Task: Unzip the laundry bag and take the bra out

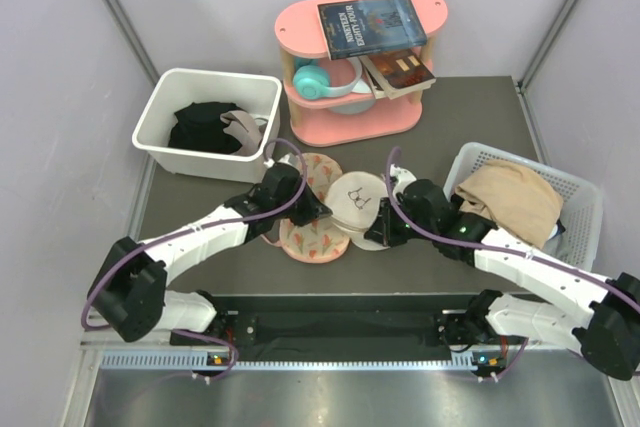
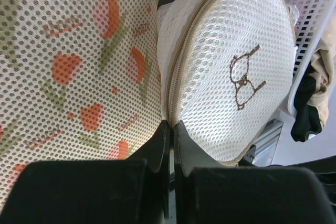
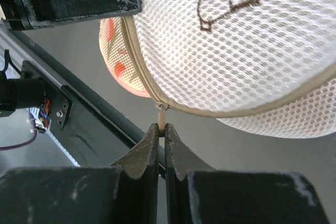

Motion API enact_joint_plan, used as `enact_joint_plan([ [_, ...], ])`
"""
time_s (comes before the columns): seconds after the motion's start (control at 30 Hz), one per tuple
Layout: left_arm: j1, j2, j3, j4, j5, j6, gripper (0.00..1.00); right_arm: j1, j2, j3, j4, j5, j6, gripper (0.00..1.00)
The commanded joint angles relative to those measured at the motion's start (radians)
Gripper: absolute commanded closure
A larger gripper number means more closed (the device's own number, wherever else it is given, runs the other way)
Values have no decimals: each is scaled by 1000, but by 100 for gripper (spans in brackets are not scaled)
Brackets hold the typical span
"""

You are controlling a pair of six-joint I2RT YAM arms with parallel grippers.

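The laundry bag [image 1: 355, 197] is a round cream mesh pouch with a brown line drawing, lying mid-table between the two grippers. My left gripper [image 1: 318, 209] is shut, pinching the bag's zipped rim at its left edge; in the left wrist view its tips [image 2: 172, 123] meet on the zip seam of the bag [image 2: 236, 66]. My right gripper [image 1: 385, 232] is shut on the small beige zip pull [image 3: 161, 113], which hangs from the rim of the bag [image 3: 236, 40], with its tips [image 3: 161, 126] just below that rim. The zip looks closed. The bra is hidden.
A pink floral mesh piece [image 1: 312, 237] lies under and left of the bag, and also shows in the left wrist view [image 2: 79, 61]. A white bin [image 1: 160, 112] with black clothes stands back left. A white basket [image 1: 585, 197] at right holds a beige garment. A pink shelf [image 1: 300, 22] with books stands behind.
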Motion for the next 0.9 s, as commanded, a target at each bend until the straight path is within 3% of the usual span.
enact_joint_plan([
  [0.0,22,-9,43,-9,-15,70,100,3,-32,2,-24,17,-2,100],
  [0.5,22,236,333,7,123,188,100,3,-39,7,11,-6,-7,100],
  [0.6,22,250,342,4,148,194,86,3,-19,11,20,-11,-2,100],
  [0.63,22,249,339,-5,147,194,70,3,-15,14,25,-11,-1,100],
  [0.77,22,180,303,-45,125,199,43,5,17,21,40,-14,4,100],
  [0.87,22,116,248,-68,96,179,39,5,45,24,61,-27,1,100],
])
